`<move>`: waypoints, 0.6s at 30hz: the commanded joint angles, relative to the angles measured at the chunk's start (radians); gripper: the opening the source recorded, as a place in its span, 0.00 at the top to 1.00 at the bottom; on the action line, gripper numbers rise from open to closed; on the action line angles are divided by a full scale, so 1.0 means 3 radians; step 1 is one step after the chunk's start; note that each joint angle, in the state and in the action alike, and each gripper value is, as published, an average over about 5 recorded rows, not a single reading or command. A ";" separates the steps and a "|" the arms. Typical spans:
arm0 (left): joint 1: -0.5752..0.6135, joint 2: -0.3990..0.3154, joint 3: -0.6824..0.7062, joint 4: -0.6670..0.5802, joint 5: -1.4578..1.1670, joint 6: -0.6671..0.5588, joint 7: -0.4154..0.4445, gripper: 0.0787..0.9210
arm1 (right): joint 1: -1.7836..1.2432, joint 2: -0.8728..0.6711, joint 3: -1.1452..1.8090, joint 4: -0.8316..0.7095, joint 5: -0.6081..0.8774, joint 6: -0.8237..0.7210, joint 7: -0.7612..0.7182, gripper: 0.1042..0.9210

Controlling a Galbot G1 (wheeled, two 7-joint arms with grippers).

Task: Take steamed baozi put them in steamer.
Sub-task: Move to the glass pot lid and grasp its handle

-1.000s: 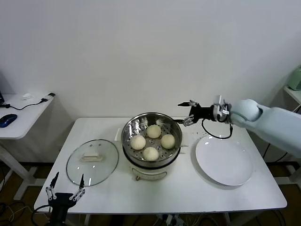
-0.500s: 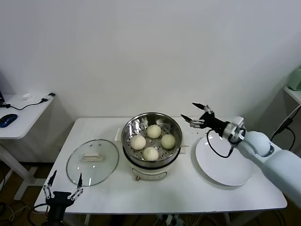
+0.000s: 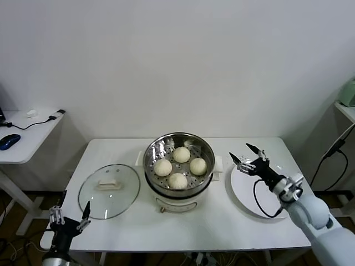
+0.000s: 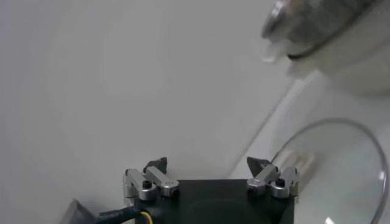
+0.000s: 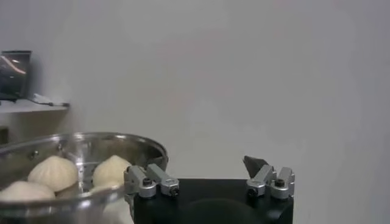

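Note:
Several cream-white steamed baozi (image 3: 178,167) lie on the perforated tray inside the shiny steel steamer (image 3: 153,153) at the table's middle; some of the baozi (image 5: 53,173) also show in the right wrist view. My right gripper (image 3: 250,154) is open and empty, hovering over the left part of the white plate (image 3: 277,194), to the right of the steamer and apart from it. My left gripper (image 3: 69,216) is open and empty, raised over the table's front left corner, in front of the glass lid (image 3: 108,191).
The glass lid (image 4: 341,158) lies flat on the table left of the steamer. The steamer's cream-white base (image 3: 176,201) faces the table's front. A side desk (image 3: 22,138) with a mouse stands at the far left.
My right gripper has drawn back from beside the steamer's far right rim, moving right and toward me, down over the plate. My left gripper has risen a little.

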State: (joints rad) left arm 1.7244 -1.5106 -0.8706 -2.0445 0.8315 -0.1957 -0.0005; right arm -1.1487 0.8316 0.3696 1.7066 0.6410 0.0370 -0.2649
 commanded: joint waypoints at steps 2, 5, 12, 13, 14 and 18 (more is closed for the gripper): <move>-0.0387 0.0169 0.0039 0.0506 0.2308 0.0099 -0.0250 0.12 | -0.0663 0.0594 0.0628 -0.0009 -0.0462 -0.0060 0.0028 0.12; -0.0557 0.0206 0.0107 0.0770 0.2390 0.0116 -0.0342 0.12 | -0.0649 0.0657 0.0648 -0.0089 -0.0567 -0.0037 0.0054 0.12; -0.0986 0.0237 0.0388 0.1268 0.2207 0.0302 -0.0502 0.12 | -0.0666 0.0698 0.0703 -0.0142 -0.0703 -0.0026 0.0085 0.12; -0.1041 0.0239 0.0435 0.1322 0.2189 0.0331 -0.0500 0.12 | -0.0669 0.0699 0.0707 -0.0143 -0.0714 -0.0026 0.0089 0.12; -0.1088 0.0241 0.0479 0.1371 0.2179 0.0354 -0.0496 0.12 | -0.0671 0.0701 0.0709 -0.0145 -0.0726 -0.0026 0.0092 0.12; -0.1251 0.0233 0.0660 0.1540 0.2129 0.0445 -0.0482 0.12 | -0.0671 0.0725 0.0711 -0.0158 -0.0781 -0.0025 0.0111 0.12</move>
State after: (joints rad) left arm 1.5128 -1.4501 -0.7857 -1.7770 1.3767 -0.1250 -0.1071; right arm -1.3127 1.0071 0.5461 1.6696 0.4684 0.0316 -0.2367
